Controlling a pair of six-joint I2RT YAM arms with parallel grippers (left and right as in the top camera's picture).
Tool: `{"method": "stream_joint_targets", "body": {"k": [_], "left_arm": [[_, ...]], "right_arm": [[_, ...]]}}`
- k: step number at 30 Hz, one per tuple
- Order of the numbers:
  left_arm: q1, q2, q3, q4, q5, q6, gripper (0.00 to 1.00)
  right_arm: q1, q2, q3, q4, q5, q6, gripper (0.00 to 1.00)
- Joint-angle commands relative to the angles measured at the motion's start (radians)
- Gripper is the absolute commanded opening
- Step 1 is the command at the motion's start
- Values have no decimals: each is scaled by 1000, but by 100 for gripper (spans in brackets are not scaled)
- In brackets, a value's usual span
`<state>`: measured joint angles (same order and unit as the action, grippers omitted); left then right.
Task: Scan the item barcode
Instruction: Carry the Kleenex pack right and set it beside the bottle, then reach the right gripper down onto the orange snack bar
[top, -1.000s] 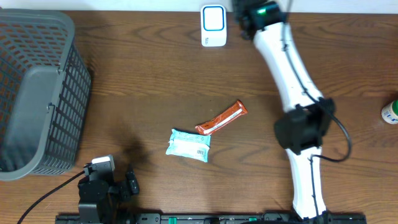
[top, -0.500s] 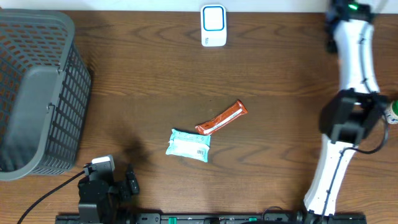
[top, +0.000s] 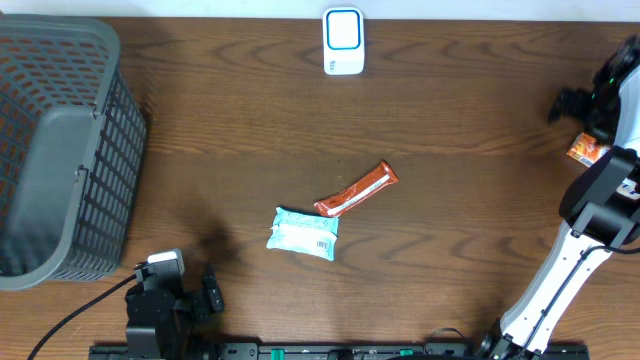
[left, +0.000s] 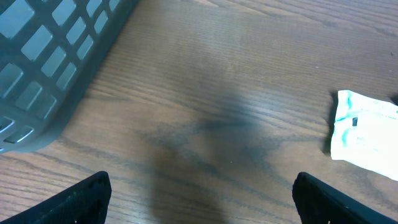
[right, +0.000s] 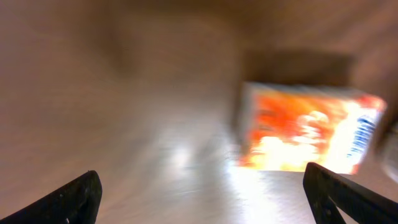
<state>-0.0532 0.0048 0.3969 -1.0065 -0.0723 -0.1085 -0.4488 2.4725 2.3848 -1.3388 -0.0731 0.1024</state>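
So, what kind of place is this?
Probably a mock shop checkout on a wooden table. A white and blue device that looks like a barcode scanner stands at the far edge, a grey shopping basket sits at the left, and a red snack bar and a pale blue packet lie loose.

Orange box (right: 305, 127) motion-blurred; basket (top: 110, 180) cropped at left edge

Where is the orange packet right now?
The orange packet lies at the overhead view's far right edge, beside the right arm; the right wrist view shows it blurred, just ahead of the right gripper.
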Motion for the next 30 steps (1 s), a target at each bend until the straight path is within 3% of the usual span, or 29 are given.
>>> {"method": "stream_joint_targets", "body": {"k": [1, 5, 13, 14, 17, 23, 27, 29, 30], "left_arm": [[2, 1, -1, -6, 10, -10, 94], [2, 1, -1, -6, 10, -9, 94], [2, 1, -1, -6, 10, -9, 94], [2, 1, -1, -6, 10, -9, 94], [2, 1, -1, -6, 10, -9, 94], [2, 1, -1, -6, 10, -9, 94], [2, 1, -1, -5, 10, -9, 94], [2, 1, -1, -6, 10, -9, 94], [2, 1, -1, -6, 10, -9, 94]], "right_arm": [[49, -97, 148, -31, -262, 0, 99], [141, -177, 208, -93, -355, -126, 99], [479, -259, 200, -360, -347, -586, 96], [528, -259, 182, -359, -316, -591, 91], [682, -259, 110, -357, -239, -637, 92], [929, -259, -106, -359, -105, -724, 83], [1013, -259, -222, -319, -110, -774, 69], [1041, -259, -294, -254, -82, -785, 68], [1052, -259, -337, -212, -53, -784, 73]]}}
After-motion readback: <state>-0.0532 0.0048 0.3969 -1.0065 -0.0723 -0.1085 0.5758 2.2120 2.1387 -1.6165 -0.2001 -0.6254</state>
